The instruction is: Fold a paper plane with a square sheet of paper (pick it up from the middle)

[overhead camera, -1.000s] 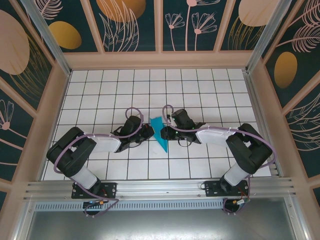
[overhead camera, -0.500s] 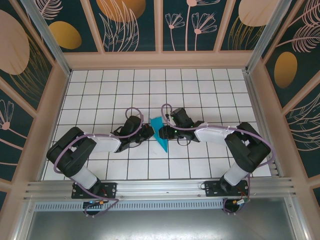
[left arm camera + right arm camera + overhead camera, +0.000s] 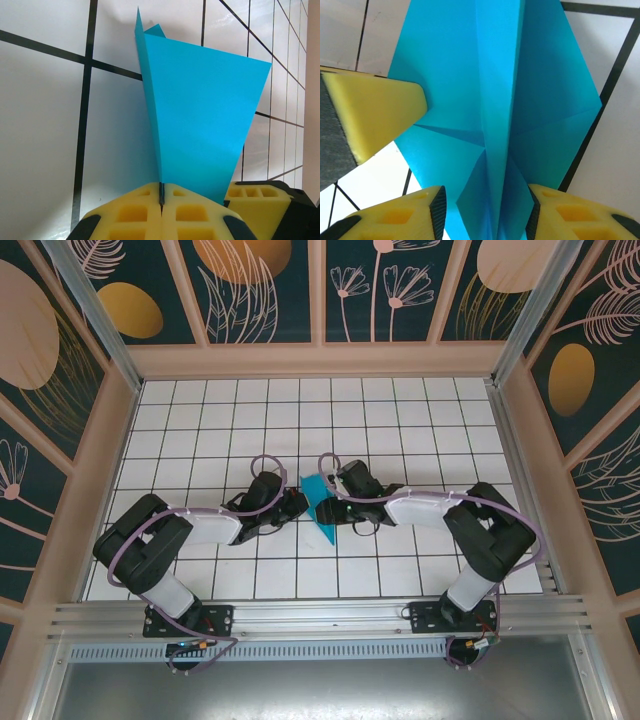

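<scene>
From above, the creased teal-blue paper sheet [image 3: 321, 508] sits midway across the white grid-tiled table [image 3: 400, 420]. Left wrist: the left gripper [image 3: 161, 194] pinches its edge. Right wrist: the right gripper [image 3: 485, 200] straddles the centre ridge, jaws spread; mid-fold, it seems, with a squeeze along that ridge needed next.

Right wrist cam: teal paper [image 3: 495, 100] overruns the frame ahead of the right gripper [image 3: 485, 200] and behind its tips, both ends cut. Left wrist cam: paper's near end hidden in the left gripper [image 3: 161, 192] seam, pads [image 3: 135, 212] clipped at bottom. Top cam: jaw gaps too small to read.
</scene>
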